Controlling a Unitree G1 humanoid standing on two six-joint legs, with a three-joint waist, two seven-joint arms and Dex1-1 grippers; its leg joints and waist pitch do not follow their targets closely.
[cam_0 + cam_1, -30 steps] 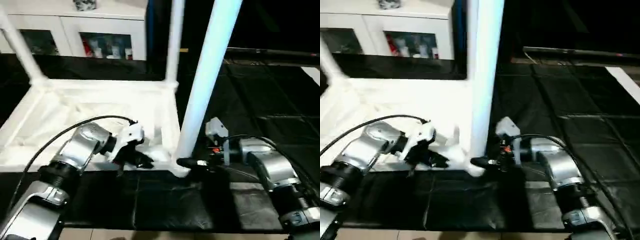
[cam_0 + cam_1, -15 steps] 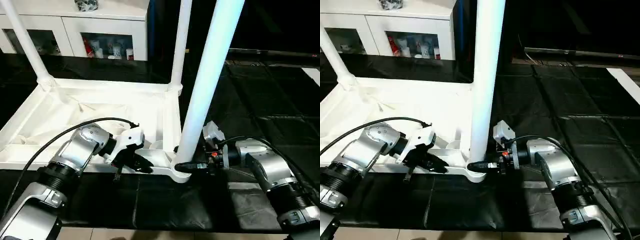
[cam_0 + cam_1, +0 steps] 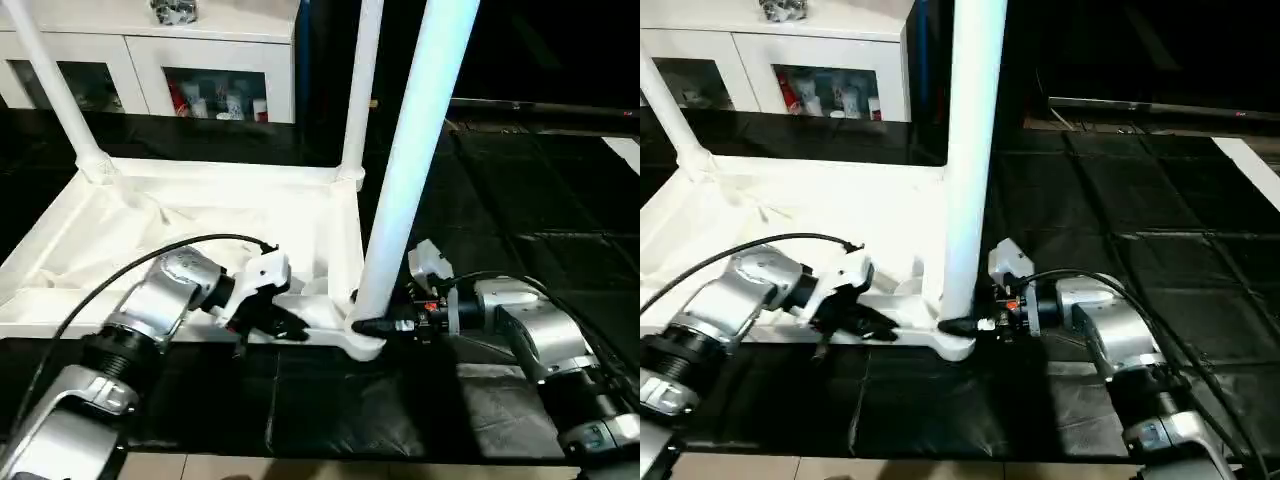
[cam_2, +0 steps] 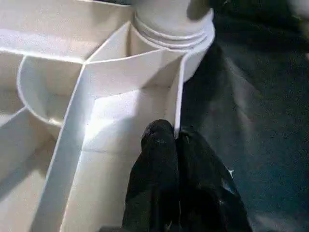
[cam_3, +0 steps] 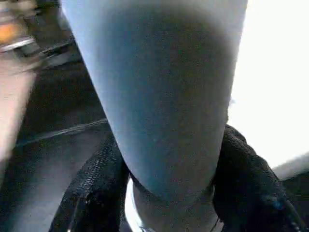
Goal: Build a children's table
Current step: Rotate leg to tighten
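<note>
So right now the whole thing hinges on the near-right corner socket (image 3: 362,338) of the upside-down tabletop (image 3: 200,215), which sits between my two grippers along the front edge. The leg (image 3: 405,170) in it stands pretty much straight up, long axis vertical, running out past the top of my head view. My right gripper (image 5: 164,193) is the nearer one: it comes in level from my right, and the wrist view shows a black finger (image 5: 94,193) on each side of the leg's base, pressed against the tube just above the socket, so I'd call that a grip at roughly half-open width. My left gripper (image 4: 176,145) is pinched tight on the thin front rim (image 4: 177,104) of the tabletop, just to the left of that socket, basically pinning the top down. Farther back, two more legs (image 3: 358,85) are already standing in the far corners, and beyond those is a white cabinet (image 3: 150,45) with glass doors. My guess is the next bit is seating this leg fully.
</note>
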